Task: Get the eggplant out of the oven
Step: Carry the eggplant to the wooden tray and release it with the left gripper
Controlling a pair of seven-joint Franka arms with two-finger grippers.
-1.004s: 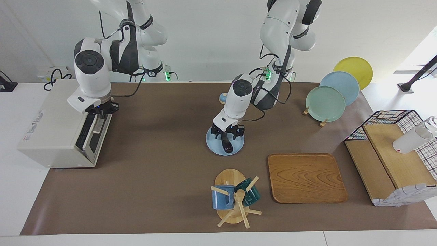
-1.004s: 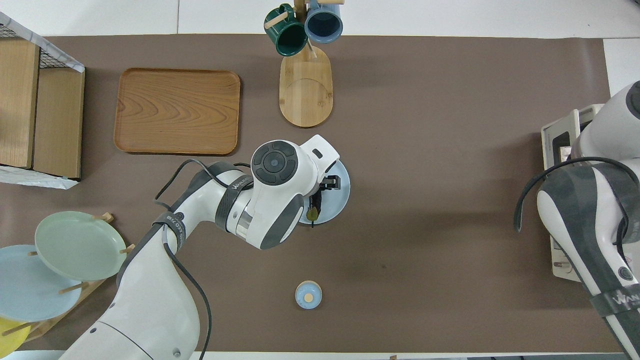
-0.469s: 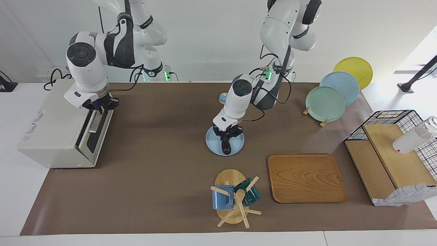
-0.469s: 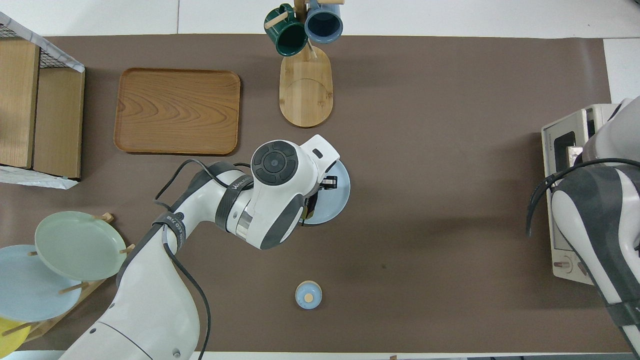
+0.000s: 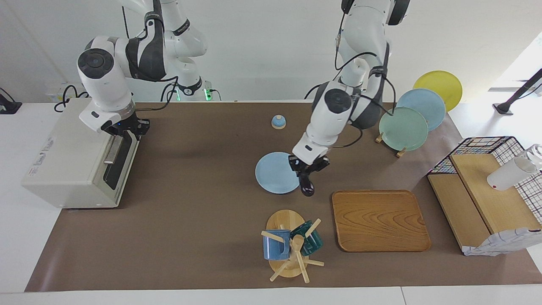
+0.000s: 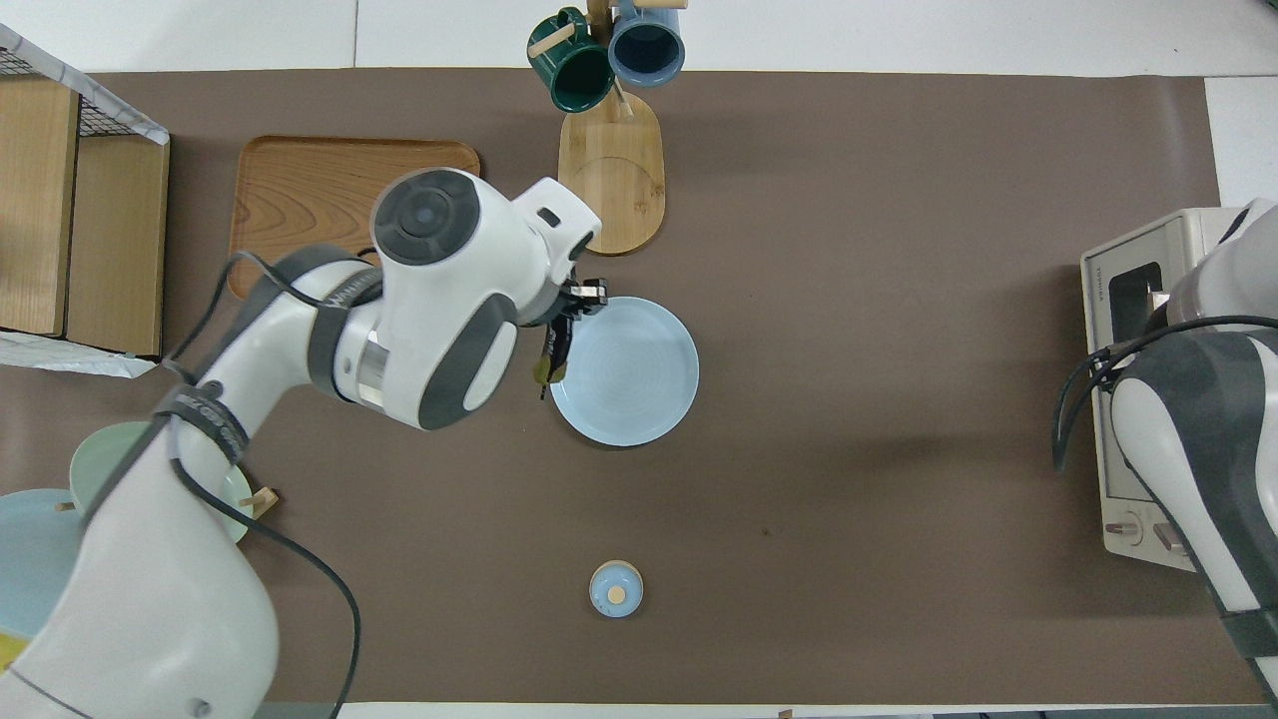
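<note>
Eggplant (image 5: pixel 306 185): dark, glossy, hanging nearly upright in the air from the left end effector (image 5: pixel 308 168), whose fingers are closed on its upper end. It hangs over the brown mat just at the rim of the light blue plate (image 5: pixel 275 173), on the side toward the wooden tray (image 5: pixel 379 220). In the overhead view the eggplant (image 6: pixel 552 355) shows as a dark sliver with a greenish stem end, overlapping the plate's (image 6: pixel 639 389) edge. Plate bare.

Oven (image 5: pixel 67 156): cream-white box at the right arm's end of the desk (image 5: pixel 190 212), its dark glass door nearly shut, standing slightly ajar at the top. Right end effector (image 5: pixel 125 129) sits at the top edge of the door, by the metal bar handle (image 5: pixel 111 153). Whether its fingers are parted or closed, cannot tell; nothing visibly carried. In the overhead view the right arm covers most of the oven (image 6: pixel 1138 330).

Around: mug tree (image 5: pixel 292 250) with a blue and a dark green mug, farther from the robots than the plate. Small blue bell (image 5: pixel 278 122) nearer to the robots. Rack of green, blue and yellow plates (image 5: pixel 404 129) toward the left arm's end. Wire basket with wooden boards (image 5: pixel 478 186) at that end, a white bottle (image 5: pixel 510 173) lying in it.
</note>
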